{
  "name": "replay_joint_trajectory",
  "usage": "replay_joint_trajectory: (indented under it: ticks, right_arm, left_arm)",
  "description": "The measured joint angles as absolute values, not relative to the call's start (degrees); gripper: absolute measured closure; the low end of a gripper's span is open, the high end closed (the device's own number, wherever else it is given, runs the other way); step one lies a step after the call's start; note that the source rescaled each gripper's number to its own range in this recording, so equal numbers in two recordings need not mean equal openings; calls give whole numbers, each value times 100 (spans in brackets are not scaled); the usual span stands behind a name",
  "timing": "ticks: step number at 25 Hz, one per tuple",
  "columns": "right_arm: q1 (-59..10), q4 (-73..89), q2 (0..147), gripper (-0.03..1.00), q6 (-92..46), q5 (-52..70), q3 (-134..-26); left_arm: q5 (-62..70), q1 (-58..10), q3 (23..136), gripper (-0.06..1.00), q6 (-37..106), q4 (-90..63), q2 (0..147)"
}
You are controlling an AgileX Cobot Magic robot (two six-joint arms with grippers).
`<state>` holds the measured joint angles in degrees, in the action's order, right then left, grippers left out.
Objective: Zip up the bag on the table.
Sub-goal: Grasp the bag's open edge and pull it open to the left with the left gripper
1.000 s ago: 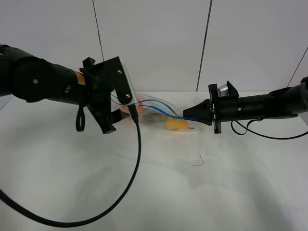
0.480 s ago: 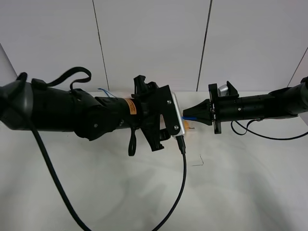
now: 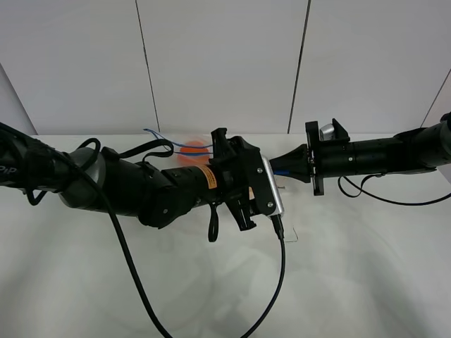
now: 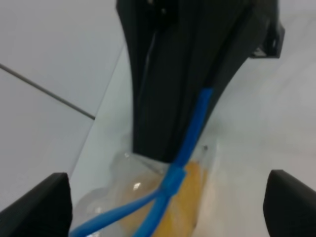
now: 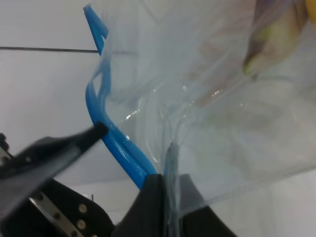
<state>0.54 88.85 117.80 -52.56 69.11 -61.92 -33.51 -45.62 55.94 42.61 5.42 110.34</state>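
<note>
Bag [image 3: 192,152] is pinched at its zip [image 4: 190,148] end by our right pincer [image 3: 277,171] mid-frame; we judge the spread left pincer [image 4: 170,203] must clamp and slide.

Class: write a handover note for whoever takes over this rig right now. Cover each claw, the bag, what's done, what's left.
Right claw: shut on the bag's corner, at the end of the blue strip.
Left claw: open, straddling the strip, close to the right claw.
Bag: on the table, mostly hidden by the left arm in the high view.
Done: strip joined only beside the right claw.
Left: beyond that it splits into two strands; probably pinch there and slide along.
</note>
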Motion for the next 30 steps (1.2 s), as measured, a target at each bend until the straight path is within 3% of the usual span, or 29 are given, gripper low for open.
replay_joint_trajectory:
  ticks: [9, 23, 30]
  right_arm:
    - [54, 9010, 11780, 97, -5254, 6911, -6192]
    - [54, 9014, 11780, 97, -5243, 6905, -6192]
    - [54, 9014, 11780, 97, -5243, 6905, -6192]
  left_arm:
    - [-3460, -4614, 5574, 41, 4256, 542, 11034]
    - [-4298, -4614, 5574, 45, 4256, 346, 11466]
    - [-4617, -4614, 5574, 63, 4256, 308, 11478]
